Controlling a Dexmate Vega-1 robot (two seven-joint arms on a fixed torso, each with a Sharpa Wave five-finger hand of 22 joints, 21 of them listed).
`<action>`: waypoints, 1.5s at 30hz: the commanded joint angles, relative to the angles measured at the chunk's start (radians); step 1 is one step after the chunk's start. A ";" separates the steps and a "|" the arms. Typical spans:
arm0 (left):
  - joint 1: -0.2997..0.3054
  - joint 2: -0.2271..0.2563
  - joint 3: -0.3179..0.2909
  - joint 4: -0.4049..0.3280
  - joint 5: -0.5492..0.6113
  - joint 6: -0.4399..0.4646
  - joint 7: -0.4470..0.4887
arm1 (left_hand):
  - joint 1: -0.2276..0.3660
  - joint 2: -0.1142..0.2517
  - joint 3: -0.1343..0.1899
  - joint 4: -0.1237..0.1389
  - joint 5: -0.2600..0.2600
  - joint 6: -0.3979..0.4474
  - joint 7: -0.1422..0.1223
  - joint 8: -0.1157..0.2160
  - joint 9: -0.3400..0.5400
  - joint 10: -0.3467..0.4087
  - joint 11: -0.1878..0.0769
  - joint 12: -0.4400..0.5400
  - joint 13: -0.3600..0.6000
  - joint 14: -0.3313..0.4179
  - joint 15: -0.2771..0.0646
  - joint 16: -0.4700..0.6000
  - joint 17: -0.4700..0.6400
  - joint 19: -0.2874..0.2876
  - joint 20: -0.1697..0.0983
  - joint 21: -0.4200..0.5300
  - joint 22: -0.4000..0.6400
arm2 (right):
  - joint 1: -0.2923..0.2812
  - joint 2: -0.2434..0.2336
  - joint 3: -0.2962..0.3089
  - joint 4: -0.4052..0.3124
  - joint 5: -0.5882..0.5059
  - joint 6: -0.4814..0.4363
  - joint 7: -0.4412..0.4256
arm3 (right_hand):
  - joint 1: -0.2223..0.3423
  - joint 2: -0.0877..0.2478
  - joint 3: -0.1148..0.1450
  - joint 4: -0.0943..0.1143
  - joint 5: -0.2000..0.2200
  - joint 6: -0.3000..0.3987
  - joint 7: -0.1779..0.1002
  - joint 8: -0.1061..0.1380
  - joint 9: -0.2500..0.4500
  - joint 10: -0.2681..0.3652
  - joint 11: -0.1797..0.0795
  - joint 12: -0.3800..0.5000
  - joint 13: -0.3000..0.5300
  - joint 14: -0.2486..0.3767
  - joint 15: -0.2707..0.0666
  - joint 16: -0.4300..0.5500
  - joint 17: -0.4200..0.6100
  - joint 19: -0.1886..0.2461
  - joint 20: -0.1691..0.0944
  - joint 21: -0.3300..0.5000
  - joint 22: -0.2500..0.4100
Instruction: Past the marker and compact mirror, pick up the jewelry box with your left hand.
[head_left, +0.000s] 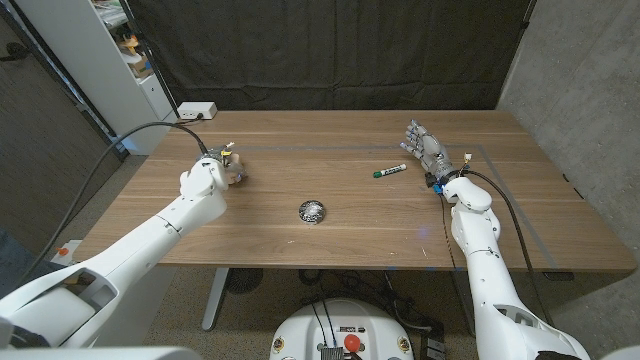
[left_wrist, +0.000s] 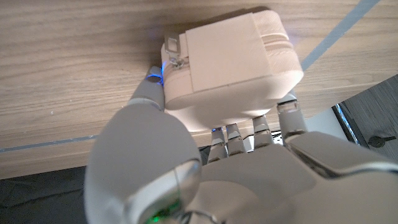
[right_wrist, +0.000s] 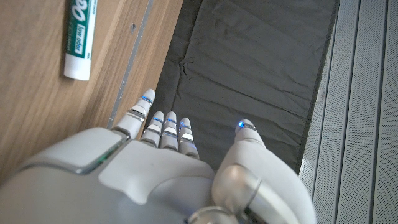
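A: Slippage is the risk. The jewelry box (left_wrist: 230, 62) is gripped by the left hand (left_wrist: 205, 155) at the worktop's (head_left: 330, 235) far left, past the compact mirror (head_left: 311, 211) and marker (head_left: 390, 171).

B: Only its lower edge is clasped, so it could be tipped out. The right hand (head_left: 421, 148) is kept open, holding nothing.

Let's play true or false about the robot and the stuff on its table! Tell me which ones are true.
1. The left hand grips the jewelry box. True.
2. The marker lies in the right hand. False: it lies on the table beside that hand, which holds nothing.
3. The compact mirror sits near the table's middle. True.
4. The jewelry box is black. False: it is cream coloured.
5. The marker has a green label. True.
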 joint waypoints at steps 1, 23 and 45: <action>0.010 0.015 -0.014 -0.042 0.008 0.010 -0.009 | 0.155 0.160 -0.008 0.001 0.005 0.014 0.000 0.000 0.004 0.005 -0.002 0.010 0.005 0.124 -0.129 0.010 0.005 0.045 -0.051 -0.001 0.000 | -0.007 0.005 0.001 -0.018 0.001 -0.009 -0.004 | -0.007 0.002 0.003 -0.003 0.006 0.007 -0.002 0.007 0.005 0.009 -0.001 0.000 0.003 0.010 -0.003 0.004 0.002 0.008 0.005 0.006 0.005; 0.034 0.047 -0.046 -0.121 0.019 0.034 -0.022 | 0.159 0.167 -0.021 0.005 0.007 0.028 0.007 0.002 0.006 0.023 -0.007 0.022 0.016 0.139 -0.134 0.025 0.019 0.039 -0.051 0.001 -0.001 | -0.010 0.013 -0.006 -0.033 -0.004 -0.011 -0.009 | -0.007 0.001 0.002 -0.004 0.007 0.007 -0.001 0.007 0.005 0.012 0.002 0.001 0.003 0.013 -0.001 0.005 0.002 0.010 0.006 0.006 0.005; 0.049 0.052 -0.065 -0.186 0.025 0.051 -0.042 | 0.165 0.172 -0.021 0.005 0.012 0.042 0.007 0.004 0.008 0.037 -0.007 0.032 0.027 0.153 -0.136 0.024 0.019 0.037 -0.051 0.005 -0.001 | -0.016 0.007 0.007 -0.047 0.004 -0.016 0.005 | -0.007 0.003 0.002 -0.005 0.007 0.010 -0.001 0.008 0.005 0.014 0.003 0.001 0.003 0.015 0.000 0.006 0.002 0.011 0.007 0.006 0.005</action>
